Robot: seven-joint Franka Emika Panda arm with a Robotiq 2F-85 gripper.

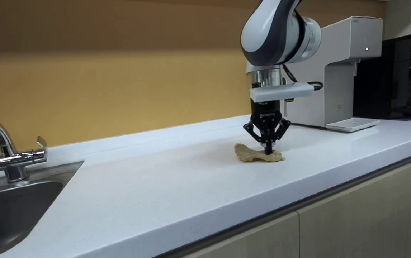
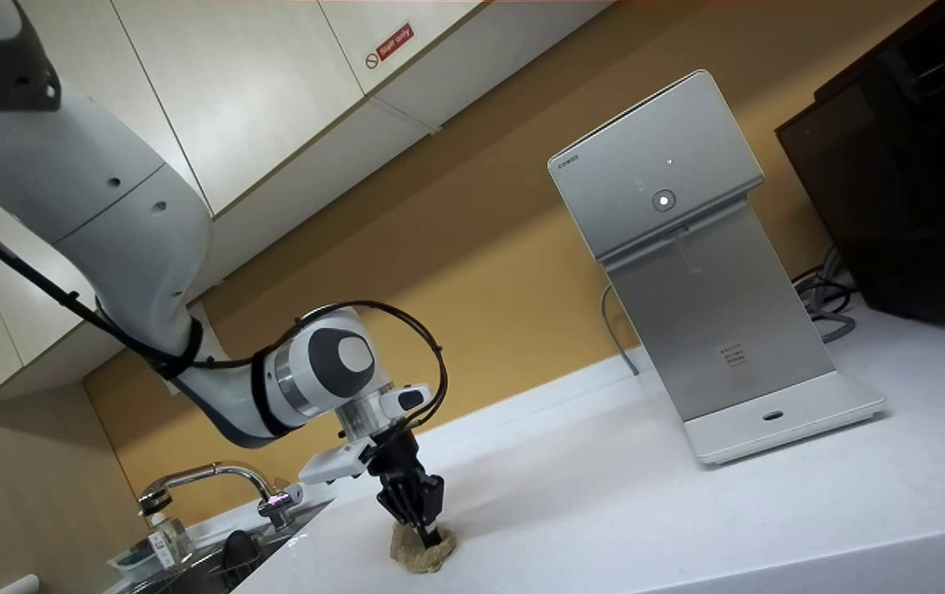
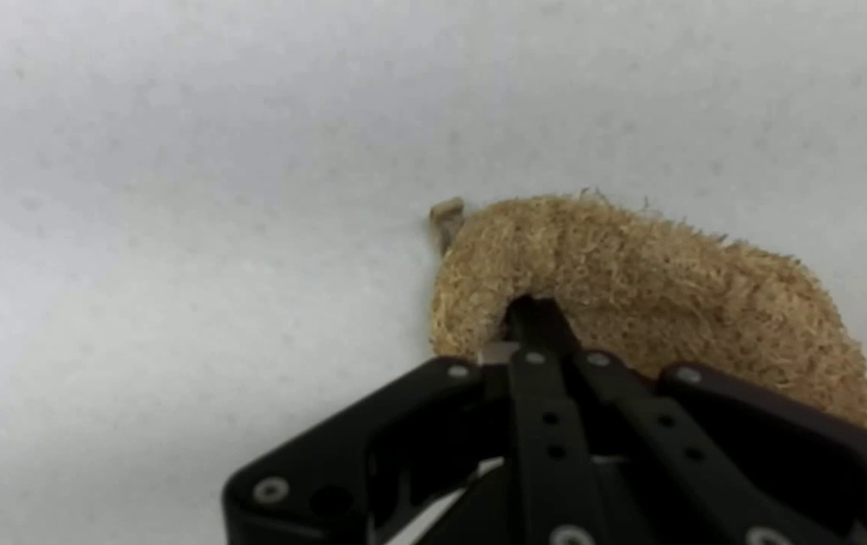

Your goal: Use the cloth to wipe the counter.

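Note:
The cloth is a tan, rough, sponge-like piece (image 1: 250,154), bent with one end raised off the white counter (image 1: 148,186). It also shows in an exterior view (image 2: 416,563) and in the wrist view (image 3: 706,303), where a small beige bit (image 3: 446,212) sticks out at its edge. My gripper (image 1: 268,150) points straight down with its fingers shut together. In the wrist view the fingertips (image 3: 536,314) press into a dent near one end of the cloth. I see no cloth between the fingers; the very tips are hidden in the dent.
A sink (image 1: 53,182) with a chrome faucet (image 1: 15,161) lies at one end of the counter. A grey water dispenser (image 2: 720,313) and a black machine (image 1: 392,75) stand on the counter beyond the arm. Upper cabinets (image 2: 258,91) hang over the counter.

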